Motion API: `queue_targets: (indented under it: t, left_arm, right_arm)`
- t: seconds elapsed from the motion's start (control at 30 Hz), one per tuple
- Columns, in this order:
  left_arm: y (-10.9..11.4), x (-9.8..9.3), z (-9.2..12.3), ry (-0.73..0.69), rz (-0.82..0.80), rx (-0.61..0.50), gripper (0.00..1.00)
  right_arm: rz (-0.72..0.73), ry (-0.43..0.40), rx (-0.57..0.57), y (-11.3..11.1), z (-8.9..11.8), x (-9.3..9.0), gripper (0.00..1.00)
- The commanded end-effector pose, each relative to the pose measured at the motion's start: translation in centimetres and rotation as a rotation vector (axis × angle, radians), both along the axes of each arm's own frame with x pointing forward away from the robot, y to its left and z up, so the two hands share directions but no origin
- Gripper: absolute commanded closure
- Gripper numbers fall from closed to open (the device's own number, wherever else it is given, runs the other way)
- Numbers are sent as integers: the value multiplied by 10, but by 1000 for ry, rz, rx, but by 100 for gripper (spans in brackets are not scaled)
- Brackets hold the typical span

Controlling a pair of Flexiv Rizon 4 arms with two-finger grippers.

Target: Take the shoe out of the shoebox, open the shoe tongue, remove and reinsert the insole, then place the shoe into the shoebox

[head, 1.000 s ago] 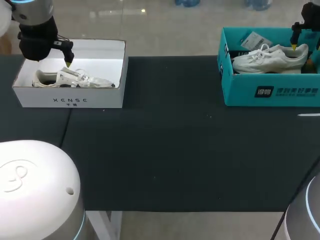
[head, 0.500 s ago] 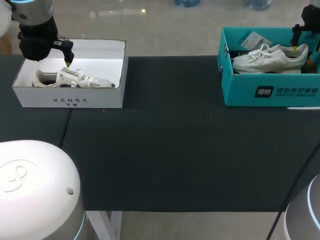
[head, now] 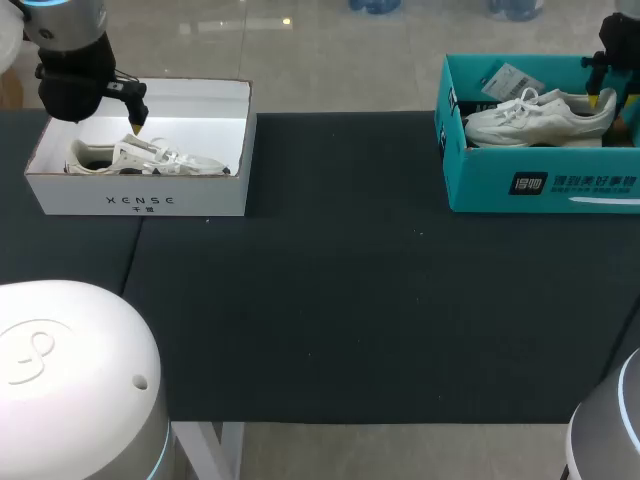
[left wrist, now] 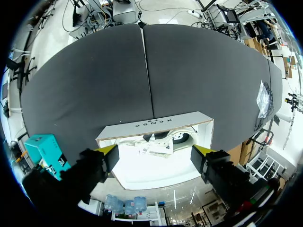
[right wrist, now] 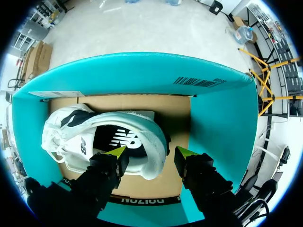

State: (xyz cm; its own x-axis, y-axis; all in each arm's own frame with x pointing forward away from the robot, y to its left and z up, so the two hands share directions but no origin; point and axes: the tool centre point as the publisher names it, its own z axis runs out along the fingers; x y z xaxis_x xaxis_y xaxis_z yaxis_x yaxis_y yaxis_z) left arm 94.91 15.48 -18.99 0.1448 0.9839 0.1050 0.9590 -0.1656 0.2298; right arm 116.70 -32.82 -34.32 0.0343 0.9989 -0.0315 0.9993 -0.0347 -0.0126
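Where the dark table (head: 340, 300) reaches its far edge, the teal shoebox (head: 545, 185) stands at far right and the white shoebox (head: 140, 200) at far left, well apart. A white shoe (head: 535, 118) lies inside the teal shoebox, heel to the right; a pale shoe (head: 150, 158) lies inside the white shoebox. The right end effector (right wrist: 151, 152) hangs over the white shoe's heel, fingers parted, gripping nothing. The left end effector (left wrist: 154, 153) hangs above the white shoebox, fingers spread wide, holding nothing.
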Motion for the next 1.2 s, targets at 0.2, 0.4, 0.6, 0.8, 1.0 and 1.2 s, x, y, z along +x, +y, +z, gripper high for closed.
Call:
queue_targets:
  t: [0.2, 0.4, 0.6, 0.8, 1.0, 1.2]
  left_arm:
    - [0, -1, 0, -3, -1, 1, 0]
    - [0, -1, 0, -3, -1, 1, 0]
    - [0, -1, 0, -3, -1, 1, 0]
    - [0, -1, 0, -3, -1, 1, 0]
    - [0, -1, 0, -3, -1, 1, 0]
    - [0, -1, 0, -3, -1, 1, 0]
  right_arm:
    - [4, 38, 0, -4, -3, 10, 61]
    - [-4, 35, 0, -8, -2, 9, 100]
    - [-11, 28, 1, -9, 2, 6, 100]
    - [-16, 20, 4, -12, 9, 3, 100]
    - [-25, 2, -5, -14, 33, 0, 100]
    - [-39, -19, 13, -18, 69, -3, 100]
